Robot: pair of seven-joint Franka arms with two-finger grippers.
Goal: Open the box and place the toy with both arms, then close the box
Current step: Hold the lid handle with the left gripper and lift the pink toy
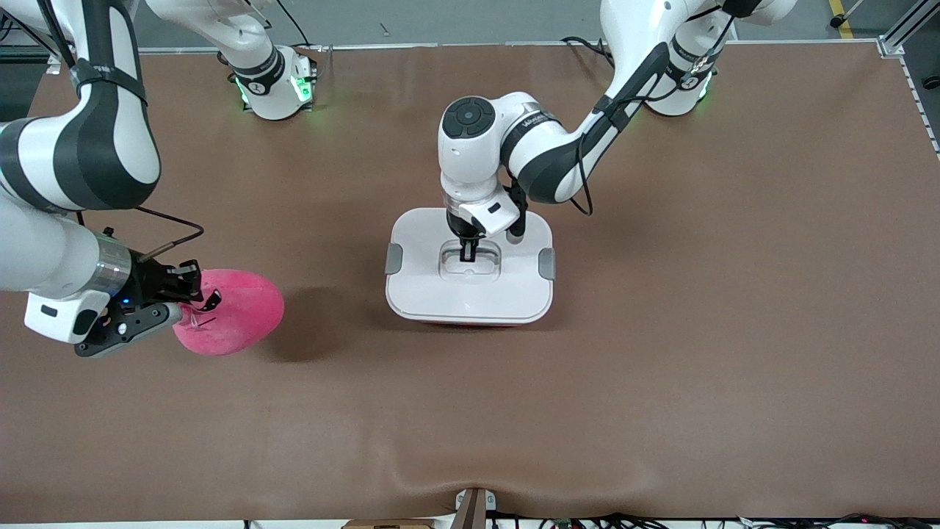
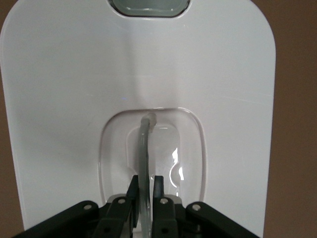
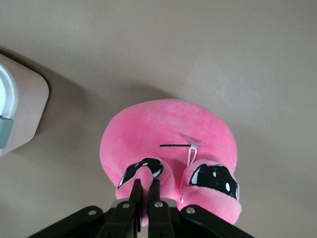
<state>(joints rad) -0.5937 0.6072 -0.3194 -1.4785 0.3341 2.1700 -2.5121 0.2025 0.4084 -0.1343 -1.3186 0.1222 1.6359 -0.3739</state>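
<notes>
At the centre of the front frame the box (image 1: 470, 268) sits on the brown bench (image 1: 661, 367), its white lid (image 1: 426, 286) on and a grey clip (image 1: 394, 258) at each short end, with a sliver of red base showing along its lower edge. The left tool (image 1: 467, 252) stands straight down into the lid's recessed middle; in the left wrist frame its fingers (image 2: 132, 194) are closing on the thin clear handle (image 2: 144, 148), which runs up that frame away from them. The coming move looks to be a straight lift of the lid, since the tool is already centred on the handle. At the lower left of the front frame, well apart from the box toward the right arm's end of the bench, the right tool (image 1: 192, 292) is clamped on the pink plush toy (image 1: 239, 312), gripping beside one dark eye patch (image 3: 143, 171). The toy hangs well above the bench. What the box holds is hidden.
</notes>
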